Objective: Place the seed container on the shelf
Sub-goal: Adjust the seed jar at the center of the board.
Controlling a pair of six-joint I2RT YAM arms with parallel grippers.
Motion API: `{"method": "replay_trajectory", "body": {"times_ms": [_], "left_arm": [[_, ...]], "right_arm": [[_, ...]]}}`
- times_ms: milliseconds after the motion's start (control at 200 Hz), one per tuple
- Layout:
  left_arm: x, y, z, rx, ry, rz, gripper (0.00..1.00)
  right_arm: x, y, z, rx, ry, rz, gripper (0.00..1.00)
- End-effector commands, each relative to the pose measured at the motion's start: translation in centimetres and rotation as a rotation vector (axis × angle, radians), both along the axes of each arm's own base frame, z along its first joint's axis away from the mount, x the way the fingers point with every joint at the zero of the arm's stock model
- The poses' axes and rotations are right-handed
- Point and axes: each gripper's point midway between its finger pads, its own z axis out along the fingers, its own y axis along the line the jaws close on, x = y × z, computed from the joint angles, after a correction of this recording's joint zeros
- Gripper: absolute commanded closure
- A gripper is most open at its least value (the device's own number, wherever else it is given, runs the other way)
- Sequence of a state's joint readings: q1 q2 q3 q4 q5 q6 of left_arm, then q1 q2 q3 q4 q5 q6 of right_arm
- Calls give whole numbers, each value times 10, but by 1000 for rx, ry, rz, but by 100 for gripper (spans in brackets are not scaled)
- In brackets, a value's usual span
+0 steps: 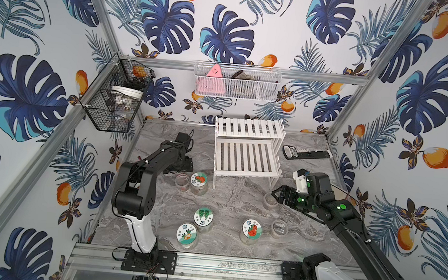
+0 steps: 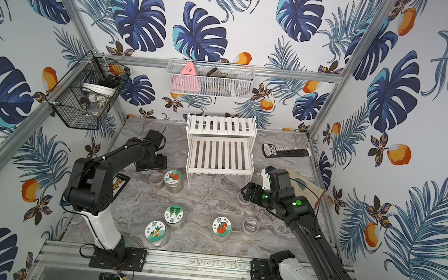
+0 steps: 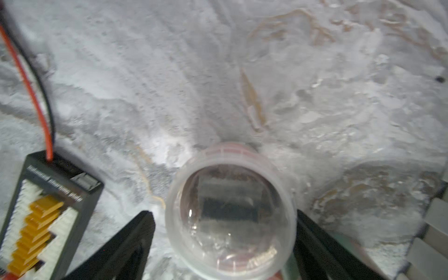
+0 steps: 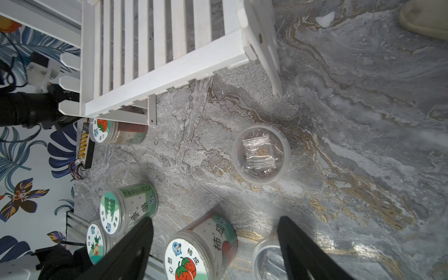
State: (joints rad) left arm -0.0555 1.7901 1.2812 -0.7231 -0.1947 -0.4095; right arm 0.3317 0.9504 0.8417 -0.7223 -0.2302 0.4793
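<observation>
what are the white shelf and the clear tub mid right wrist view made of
Shelf: probably painted wood, matte white; flat square-cut slats and a fastener at the joint suggest it. Clear tub: likely thin plastic, glossy and see-through; the packet inside shows through its top.

The clear jar (image 3: 230,213) and connector board (image 3: 48,213) look blurred.
</observation>
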Motion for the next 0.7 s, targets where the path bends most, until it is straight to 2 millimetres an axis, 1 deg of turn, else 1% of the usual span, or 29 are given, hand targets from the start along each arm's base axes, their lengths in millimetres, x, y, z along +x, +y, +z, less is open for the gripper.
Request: {"method": "replay_trajectory", "body": {"times_ms": [0, 105, 195, 285, 335, 370, 410, 445, 495, 565, 641, 661, 691], "left_arm": [[-10, 13, 8, -3, -16, 44, 6], [-13, 9, 23, -20, -41, 23, 5], [-16, 9, 40, -22, -68, 13, 4], [-21, 6, 60, -36, -109, -1, 2], [-24, 2, 72, -56, -133, -13, 2], [-26, -5, 81, -75, -158, -33, 2], [-27, -19, 93, -108, -198, -75, 2], [-28, -35, 104, -147, -232, -117, 2], [-30, -65, 119, -201, -281, -200, 2], [-33, -105, 135, -268, -339, -302, 2], [-35, -141, 144, -371, -371, -370, 2], [-35, -150, 146, -400, -377, -386, 2], [-34, -161, 148, -436, -389, -405, 2]], "right_arm": [[-8, -13, -23, -69, 99, -54, 16], [-10, -19, -40, -118, 184, -85, 16], [-9, -20, -48, -133, 223, -95, 16], [-1, -19, -48, -135, 207, -102, 16], [6, -22, -42, -149, 173, -117, 16], [13, -26, -35, -167, 141, -129, 16], [22, -25, -25, -161, 92, -124, 16], [31, -21, -14, -122, 52, -105, 16], [46, -18, 2, -50, 9, -89, 16], [71, -20, 22, 54, -31, -96, 18], [96, -18, 31, 154, -57, -73, 20], [103, -16, 30, 180, -49, -58, 22], [114, -17, 28, 196, -29, -60, 23]]}}
